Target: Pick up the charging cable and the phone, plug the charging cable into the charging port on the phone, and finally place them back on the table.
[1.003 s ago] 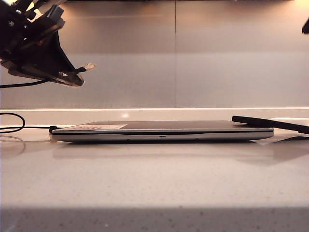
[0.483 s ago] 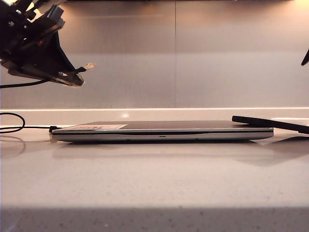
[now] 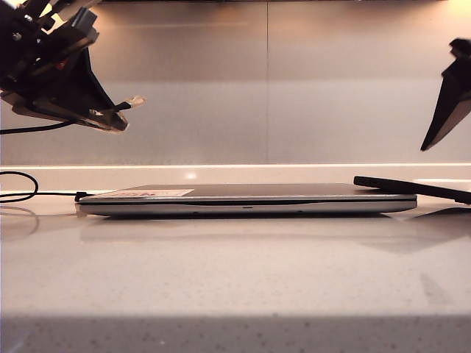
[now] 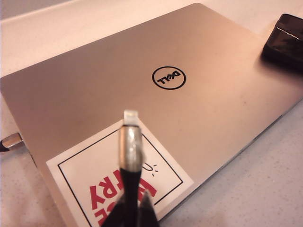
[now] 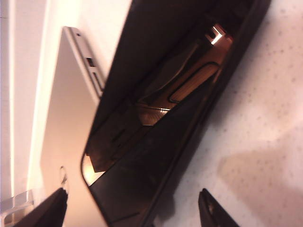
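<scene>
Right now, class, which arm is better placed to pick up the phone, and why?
The right. Its open claw hangs over the phone, fingertips either side of it. The left claw is shut on the charging cable, up above the laptop's far end.

Your only clear brand: Dell, on the laptop lid.
The circled "DELL" logo (image 4: pixel 168 78) sits mid-lid on the laptop (image 4: pixel 213 56); the white sticker (image 4: pixel 118 182) shows red letters, cut off, you can't read them whole.

Black phone (image 3: pixel 412 187) lies tilted; charging cable (image 4: pixel 129 156) held aloft, silvery tip out.
</scene>
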